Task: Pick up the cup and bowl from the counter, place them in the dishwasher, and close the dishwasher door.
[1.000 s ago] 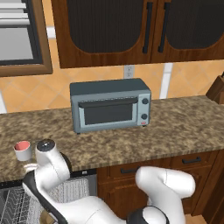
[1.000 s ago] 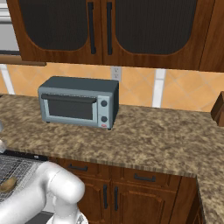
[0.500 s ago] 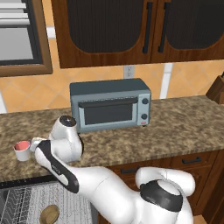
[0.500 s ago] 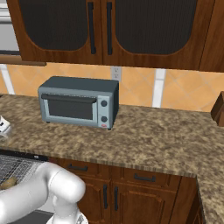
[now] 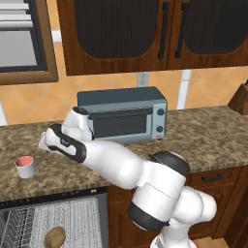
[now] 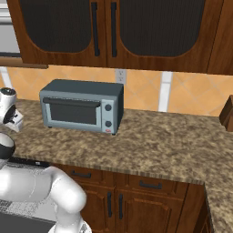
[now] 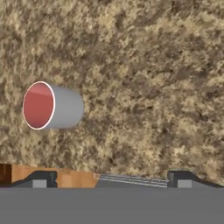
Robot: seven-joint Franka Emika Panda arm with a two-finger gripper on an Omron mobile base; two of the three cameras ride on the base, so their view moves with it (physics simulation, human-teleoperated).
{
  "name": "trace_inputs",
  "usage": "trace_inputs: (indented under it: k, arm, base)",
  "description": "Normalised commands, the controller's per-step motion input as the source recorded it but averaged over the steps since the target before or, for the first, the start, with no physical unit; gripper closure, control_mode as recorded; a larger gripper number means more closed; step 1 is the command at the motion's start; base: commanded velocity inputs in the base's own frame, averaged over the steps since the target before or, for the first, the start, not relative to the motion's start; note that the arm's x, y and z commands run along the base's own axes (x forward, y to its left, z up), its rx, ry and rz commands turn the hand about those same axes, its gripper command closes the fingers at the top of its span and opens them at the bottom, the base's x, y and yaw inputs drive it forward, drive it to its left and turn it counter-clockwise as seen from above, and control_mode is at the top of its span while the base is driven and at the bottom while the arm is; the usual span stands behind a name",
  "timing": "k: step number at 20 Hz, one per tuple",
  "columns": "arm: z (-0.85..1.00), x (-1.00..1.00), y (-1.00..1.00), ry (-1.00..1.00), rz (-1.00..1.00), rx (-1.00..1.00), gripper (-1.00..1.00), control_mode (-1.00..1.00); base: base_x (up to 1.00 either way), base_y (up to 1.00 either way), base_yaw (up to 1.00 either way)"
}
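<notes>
The white cup (image 5: 25, 166) with its red-pink inside stands upright on the brown speckled counter (image 5: 208, 131), left of the toaster oven. In the hand view the cup (image 7: 50, 106) lies up and to the left of my gripper (image 7: 111, 179), whose fingertips (image 7: 41, 178) stand wide apart with nothing between them. My gripper (image 5: 42, 145) hovers above the counter, just right of and behind the cup, apart from it. The tan bowl (image 5: 54, 237) rests in the white wire rack of the open dishwasher (image 5: 72, 218). The dishwasher door is partly in view.
A grey toaster oven (image 5: 123, 116) stands at the back of the counter, close behind my arm, and shows again (image 6: 82, 105) in the right base view. A brown knife block (image 6: 226, 113) sits at the far right. Dark wooden cabinets hang overhead.
My arm has risen from the dishwasher rack up over the counter, and the hand now hangs beside the cup. The bowl came into sight lying in the rack. The gripper stayed open.
</notes>
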Motion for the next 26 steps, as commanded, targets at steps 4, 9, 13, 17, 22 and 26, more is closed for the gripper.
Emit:
trace_inputs:
  k: [4, 9, 13, 17, 22, 26]
  arm:
    - [0.00, 0.54, 0.09, 0.11, 0.00, 0.00, -1.00, -1.00]
    - [0.00, 0.19, 0.28, 0.07, 0.02, 0.00, -1.00, -1.00]
    - [0.00, 0.11, 0.45, 0.01, 0.06, 0.00, -1.00, -1.00]
    - [-0.05, 0.16, 0.44, 0.00, 0.07, 0.00, -1.00, -1.00]
    - [-0.14, 0.13, 0.43, 0.00, 0.05, -0.01, -1.00, -1.00]
    - [-0.30, 0.02, 0.39, -0.01, 0.02, -0.04, -1.00, -1.00]
  base:
    - [0.00, 0.00, 0.00]
    - [0.00, 0.00, 0.00]
    - [0.00, 0.00, 0.00]
    - [0.00, 0.00, 0.00]
    - [0.00, 0.00, 0.00]
    - [0.00, 0.00, 0.00]
